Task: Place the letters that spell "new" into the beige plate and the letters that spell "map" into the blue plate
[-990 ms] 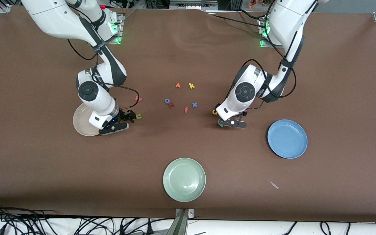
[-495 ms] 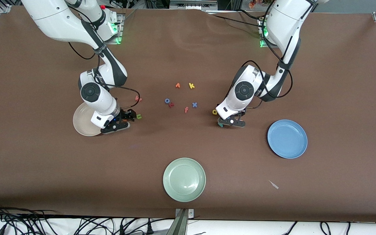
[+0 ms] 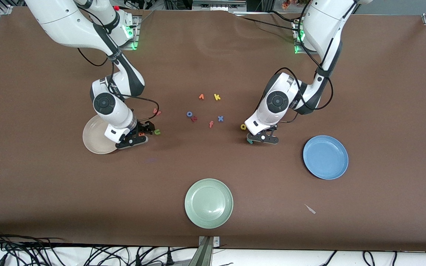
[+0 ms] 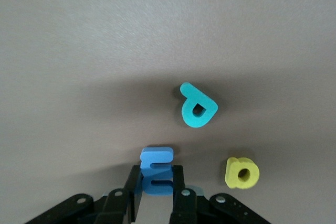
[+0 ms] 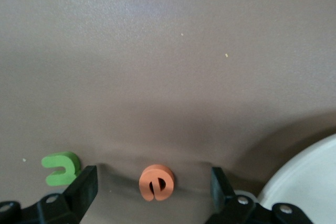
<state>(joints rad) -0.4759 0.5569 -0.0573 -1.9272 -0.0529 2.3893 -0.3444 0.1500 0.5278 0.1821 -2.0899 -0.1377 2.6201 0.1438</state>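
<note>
Left wrist view: left hand (image 4: 157, 203) pinching blue m (image 4: 156, 170).

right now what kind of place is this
Most likely a robot lab bench: two white arms bolted along a brown table, loose cables along its edge, and foam letters laid out between three plates as a sorting exercise.

We see a brown table (image 3: 213, 166) carrying a beige plate (image 3: 93, 138), blue plate (image 3: 325, 157), green plate (image 3: 208, 203), and small foam letters scattered mid-table: green n (image 3: 157, 132), yellow a (image 3: 243, 126), teal p (image 4: 197, 105), yellow k (image 3: 217, 97), blue o (image 3: 189, 114).
</note>
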